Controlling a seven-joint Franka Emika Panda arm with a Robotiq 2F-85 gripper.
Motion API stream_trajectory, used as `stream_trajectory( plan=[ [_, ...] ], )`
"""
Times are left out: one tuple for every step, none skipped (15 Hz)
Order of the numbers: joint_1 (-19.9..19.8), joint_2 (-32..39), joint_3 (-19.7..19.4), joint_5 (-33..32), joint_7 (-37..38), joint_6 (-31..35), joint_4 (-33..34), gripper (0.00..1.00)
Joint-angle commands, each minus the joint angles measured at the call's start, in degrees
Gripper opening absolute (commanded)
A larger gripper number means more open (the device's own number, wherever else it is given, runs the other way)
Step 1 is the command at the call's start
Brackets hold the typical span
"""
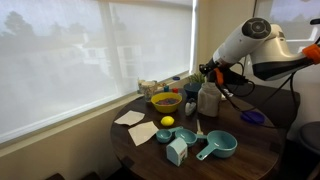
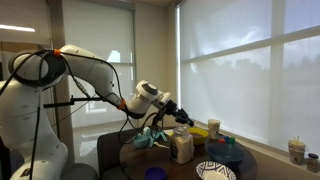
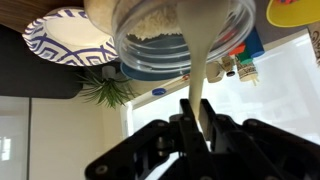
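My gripper (image 3: 198, 110) is shut on the thin cream handle of a utensil (image 3: 208, 78). The handle runs between the black fingers and into a clear jar (image 3: 180, 35) holding pale, grainy contents. In both exterior views the gripper (image 1: 213, 72) (image 2: 183, 117) hangs just above that jar (image 1: 208, 100) (image 2: 182, 146), which stands upright on the round dark table (image 1: 250, 155). The utensil's working end is hidden inside the jar.
Near the jar stand a yellow bowl (image 1: 166, 101), a lemon (image 1: 167, 122), teal measuring cups (image 1: 217, 146), a small carton (image 1: 177, 150) and paper napkins (image 1: 143, 133). A blue-patterned plate (image 2: 215, 171) lies at the table's edge. A purple item (image 1: 252, 117) lies beside the jar.
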Motion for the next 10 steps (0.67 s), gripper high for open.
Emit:
stream_trajectory(
  plan=[
    [1.88,0.26,-1.47,-1.30,0.32,-0.24,-0.55,0.03],
    [2.24,0.32,-1.82,0.43,-0.86,-0.02,-0.72,0.03],
    [2.54,0.38,-2.21,1.77,-2.02,0.15,-0.82,0.03],
    [2.76,0.43,-2.49,2.68,-2.95,-0.22,-0.83,0.03],
    [2.83,0.46,-2.75,3.24,-3.99,-0.67,-0.79,0.03],
    [2.93,0.44,-2.82,3.71,-4.42,-1.73,-0.66,0.03],
    [3.06,0.46,-3.06,4.97,-5.37,-2.35,-0.54,0.03],
    [2.99,0.52,-3.13,5.51,-5.53,-2.94,-0.32,0.03],
    [3.00,0.58,-3.28,6.85,-6.09,-3.35,-0.17,0.03],
    [3.19,0.59,-3.55,9.10,-7.29,-3.62,0.02,0.03]
  ],
)
